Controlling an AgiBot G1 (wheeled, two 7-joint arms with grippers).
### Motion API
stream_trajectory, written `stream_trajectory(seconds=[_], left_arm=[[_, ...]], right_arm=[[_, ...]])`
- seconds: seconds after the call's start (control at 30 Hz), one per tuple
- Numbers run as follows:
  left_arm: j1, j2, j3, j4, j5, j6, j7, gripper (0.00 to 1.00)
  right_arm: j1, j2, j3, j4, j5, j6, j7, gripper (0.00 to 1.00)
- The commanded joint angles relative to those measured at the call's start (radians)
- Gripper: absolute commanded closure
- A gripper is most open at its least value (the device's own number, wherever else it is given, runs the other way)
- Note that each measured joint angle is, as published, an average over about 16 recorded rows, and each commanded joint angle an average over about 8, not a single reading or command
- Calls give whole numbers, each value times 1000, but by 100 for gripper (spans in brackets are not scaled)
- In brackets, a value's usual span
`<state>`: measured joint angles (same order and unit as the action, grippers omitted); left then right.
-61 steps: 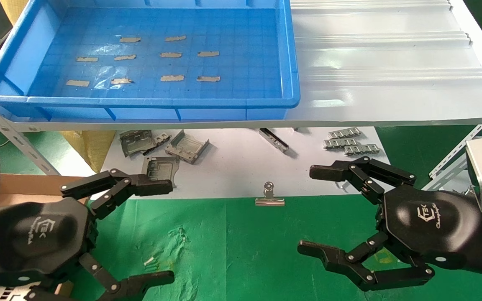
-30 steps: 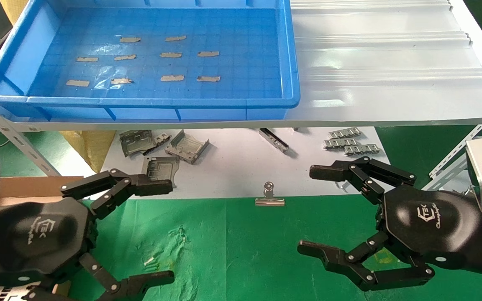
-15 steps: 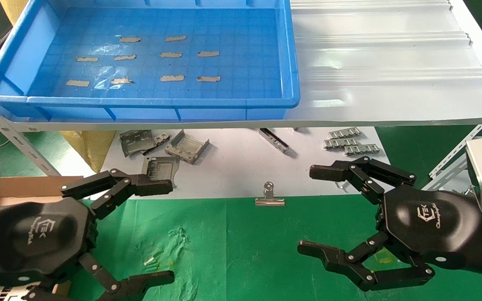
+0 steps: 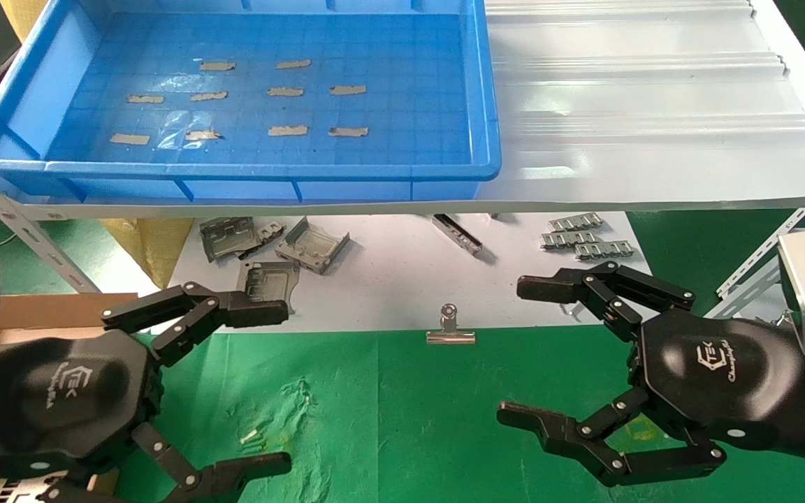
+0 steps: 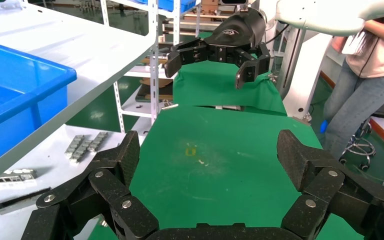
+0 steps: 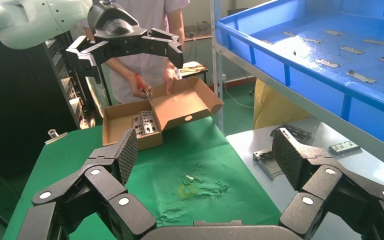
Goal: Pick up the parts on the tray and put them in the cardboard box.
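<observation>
At nine o'clock the left hand (image 4: pixel 263 388) is hovering with fingers spread wide, empty, beside the small brown corrugated cardboard box (image 6: pixel 152 112), where perforated flat silver metal plates (image 6: pixel 144 123) are lying. At eleven o'clock the large shallow blue plastic tray (image 4: pixel 249 171) is showing only tan tape strips (image 4: pixel 284 91), no plates. At four o'clock the right hand (image 4: pixel 518 353) is hanging spread and empty above the green-covered bench (image 4: pixel 402 412). Judging by this, the transfer seems finished; any next move calls for checking for leftover plates.

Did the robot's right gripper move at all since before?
No. The black right gripper hangs open over the green cloth, its upper fingertip at the same spot relative to the silver binder clip as earlier.
</observation>
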<state>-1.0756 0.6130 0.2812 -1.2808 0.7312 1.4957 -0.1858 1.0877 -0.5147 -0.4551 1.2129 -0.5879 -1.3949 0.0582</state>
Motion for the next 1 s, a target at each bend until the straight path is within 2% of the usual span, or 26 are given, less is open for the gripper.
stream_trajectory(seconds=[0.03,1.0], left_arm=[[0,0,0,0,0,0,0,0],[0,0,0,0,0,0,0,0]], right_arm=[[0,0,0,0,0,0,0,0],[0,0,0,0,0,0,0,0]])
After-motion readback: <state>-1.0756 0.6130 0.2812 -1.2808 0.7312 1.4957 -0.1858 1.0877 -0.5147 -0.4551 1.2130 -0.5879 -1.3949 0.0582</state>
